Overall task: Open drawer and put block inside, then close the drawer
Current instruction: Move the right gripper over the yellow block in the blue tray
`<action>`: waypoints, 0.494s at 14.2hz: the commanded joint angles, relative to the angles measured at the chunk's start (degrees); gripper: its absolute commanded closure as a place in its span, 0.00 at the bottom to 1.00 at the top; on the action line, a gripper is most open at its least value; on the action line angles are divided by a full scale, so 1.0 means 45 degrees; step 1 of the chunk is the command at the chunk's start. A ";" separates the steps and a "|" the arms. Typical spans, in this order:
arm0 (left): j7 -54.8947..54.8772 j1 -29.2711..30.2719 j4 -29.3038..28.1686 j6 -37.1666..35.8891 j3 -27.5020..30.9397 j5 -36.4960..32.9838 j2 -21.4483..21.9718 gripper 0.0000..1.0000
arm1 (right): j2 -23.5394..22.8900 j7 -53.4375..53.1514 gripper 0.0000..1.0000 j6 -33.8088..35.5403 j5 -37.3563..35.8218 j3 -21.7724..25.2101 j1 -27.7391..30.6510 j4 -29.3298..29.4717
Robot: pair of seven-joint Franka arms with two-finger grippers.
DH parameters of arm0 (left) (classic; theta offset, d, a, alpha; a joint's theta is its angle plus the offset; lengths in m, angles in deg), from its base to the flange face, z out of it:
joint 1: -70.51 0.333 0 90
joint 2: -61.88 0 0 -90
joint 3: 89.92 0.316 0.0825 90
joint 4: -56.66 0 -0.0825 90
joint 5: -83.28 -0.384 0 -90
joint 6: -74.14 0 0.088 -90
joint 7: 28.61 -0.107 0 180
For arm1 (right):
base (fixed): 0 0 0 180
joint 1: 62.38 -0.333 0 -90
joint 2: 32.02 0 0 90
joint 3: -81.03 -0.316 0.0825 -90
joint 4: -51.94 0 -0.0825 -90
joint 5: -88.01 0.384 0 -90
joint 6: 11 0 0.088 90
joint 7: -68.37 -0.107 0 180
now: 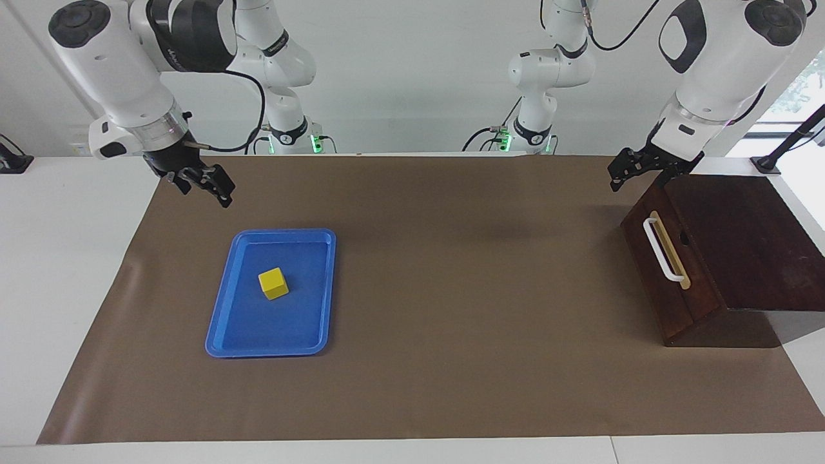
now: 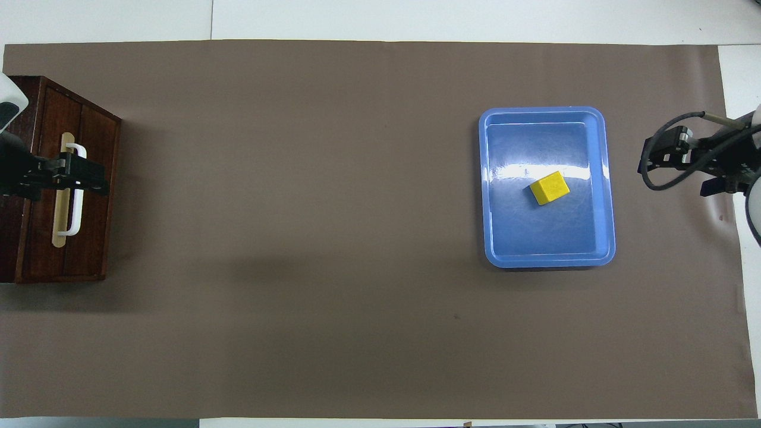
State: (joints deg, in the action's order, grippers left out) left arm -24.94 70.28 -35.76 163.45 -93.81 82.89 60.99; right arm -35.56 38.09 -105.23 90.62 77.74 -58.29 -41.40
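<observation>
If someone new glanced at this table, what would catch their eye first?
Probably the yellow block, lying in the blue tray toward the right arm's end of the brown mat. Next, the dark cabinet at the left arm's end, its drawer shut. The open left gripper hangs by the cabinet's top edge; the open right gripper hangs above the mat near the tray.
</observation>
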 commanded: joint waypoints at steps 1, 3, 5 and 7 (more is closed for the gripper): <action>0.0063 0.0031 -0.0067 0.0076 0.0044 0.0163 0.0121 0.00 | -0.0811 -0.2851 0.05 -0.0756 0.0939 -0.0071 0.0204 -0.0058; 0.0063 0.0031 -0.0067 0.0076 0.0044 0.0163 0.0121 0.00 | -0.1280 -0.5018 0.05 -0.1380 0.1564 -0.0091 0.0127 -0.0077; 0.0063 0.0031 -0.0067 0.0076 0.0044 0.0163 0.0121 0.00 | -0.1807 -0.6293 0.06 -0.1966 0.2305 -0.0091 0.0107 -0.0174; 0.0063 0.0031 -0.0067 0.0076 0.0044 0.0163 0.0121 0.00 | -0.1986 -0.7349 0.08 -0.2823 0.3302 -0.0071 0.0107 -0.0834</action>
State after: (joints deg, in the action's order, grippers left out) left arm -24.94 70.28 -35.76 163.45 -93.81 82.89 60.99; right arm -44.26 9.59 -114.50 101.88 77.73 -58.27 -42.28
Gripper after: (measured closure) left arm 0.000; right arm 0.066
